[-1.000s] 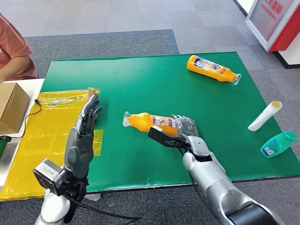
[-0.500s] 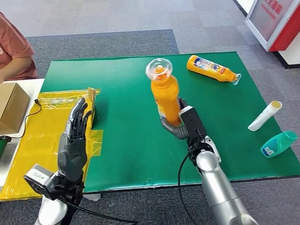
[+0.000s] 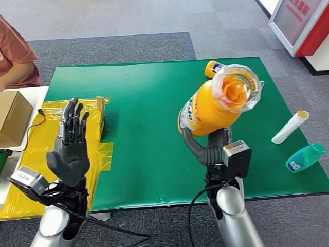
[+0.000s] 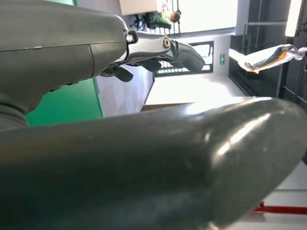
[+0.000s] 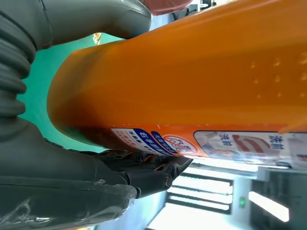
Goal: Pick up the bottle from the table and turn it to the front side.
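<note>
My right hand (image 3: 211, 146) grips an orange bottle (image 3: 217, 103) and holds it high above the green mat (image 3: 147, 128), its clear cap tipped toward the camera. The right wrist view shows the bottle's orange body (image 5: 188, 72) with a blue and red label along it, clasped between the thumb and the dark fingers (image 5: 145, 172). My left hand (image 3: 72, 141) is raised over the yellow sheet (image 3: 35, 149) at the table's left, fingers straight and spread, holding nothing. In the left wrist view the left hand's fingers (image 4: 159, 48) stretch out over the thick grey thumb.
A second orange bottle (image 3: 211, 67) lies on the mat behind the lifted one. A white tube (image 3: 291, 126) and a teal bottle (image 3: 306, 157) lie at the mat's right edge. A cardboard box (image 3: 13, 116) and a person's sleeve (image 3: 15, 56) are at the far left.
My right hand lifted the orange bottle off the mat, stood it up, then raised it higher and tipped its cap toward the camera. My left hand moved to the left and rose slightly.
</note>
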